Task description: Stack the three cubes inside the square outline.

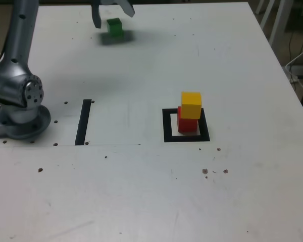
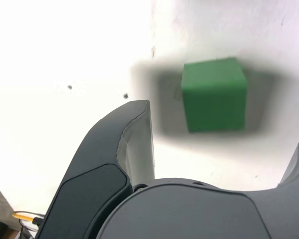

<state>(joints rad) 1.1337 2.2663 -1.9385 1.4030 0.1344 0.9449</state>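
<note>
White flat worktop (image 1: 151, 201) with small dark specks and screw holes. Landmark: thick black square outline (image 1: 167, 126) with white centre, right of centre in the exterior view. Small red solid cube (image 1: 187, 124) sits inside the outline on the white centre. Small yellow solid cube (image 1: 191, 104) rests on top of the red cube, slightly offset toward the exterior view's right and a bit twisted against it. Two-high stack, upright.

Small green solid cube (image 1: 114, 27) lies on the worktop well apart from the square outline, toward the far edge and to the exterior view's left of it. Alone, not stacked, with a dark shadow around it.

Dark grey gripper (image 1: 112, 11) hangs over the green cube at the top edge of the exterior view, only partly in frame. Jaws spread wide apart, nothing between them. In the wrist view the green cube (image 2: 214, 94) lies beyond the gripper (image 2: 224, 159), roughly between the lines of the two fingers (image 2: 124, 149), not touched by either. Second finger barely shows at the picture edge.

Narrow straight black bar (image 1: 83, 122) marked on the worktop, to the exterior view's left of the square outline, well apart from it. Silver-grey arm base (image 1: 21, 116) stands just beyond that bar, farther left from the outline.
</note>
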